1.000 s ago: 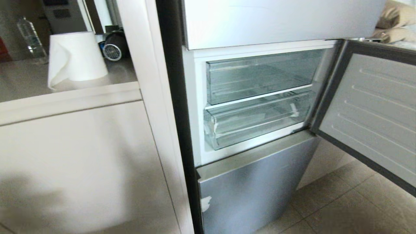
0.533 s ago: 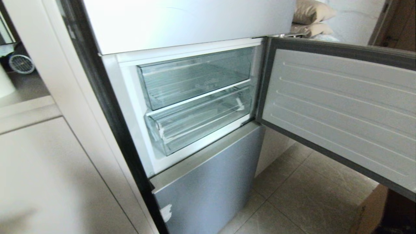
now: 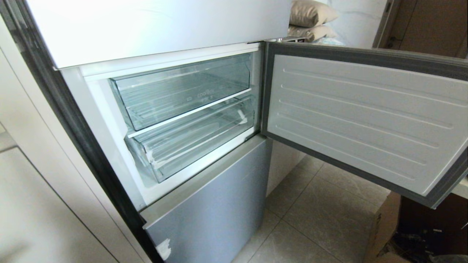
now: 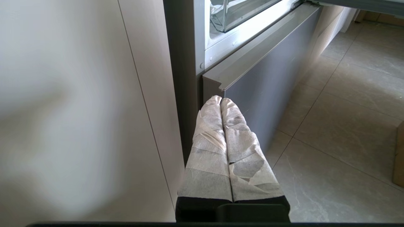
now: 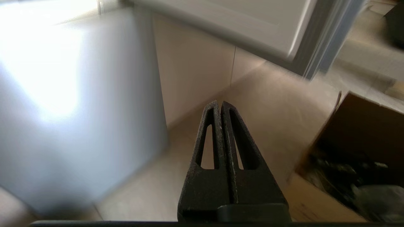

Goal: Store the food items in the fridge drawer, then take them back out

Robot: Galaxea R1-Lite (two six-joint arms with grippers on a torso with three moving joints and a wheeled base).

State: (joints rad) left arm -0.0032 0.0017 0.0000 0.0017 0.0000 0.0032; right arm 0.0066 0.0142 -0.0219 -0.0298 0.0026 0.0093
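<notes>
**Fridge slid leftward in the head view as the camera swung round**

Between the earlier head pictures and this one the whole scene had shifted left: the counter with its paper roll had dropped out of view, and more of the open door and the floor had come in. That was the camera turning, not the things.

At far left stood a cream cabinet panel, plain and matt. Next came the dark edge of the fridge, then its open middle compartment. Two clear drawers sat inside, both pushed in. The upper, deeper drawer carried faint lettering. Below it lay the fridge drawer, wide and shallow, with white tape scraps at its front left corner. No food showed in either.

Under the compartment, the grey lower door was shut, a white scrap stuck near its left edge. To the right the middle door stood swung wide, its ribbed white lining facing out. Behind it lay beige cushions; beneath it, pale stone floor tiles and an open cardboard box.

The left gripper, its fingers wrapped in white tape, was clenched on nothing, low beside the grey door's corner. The right gripper, bare black, was likewise pressed closed and empty, over the floor near the box.
</notes>
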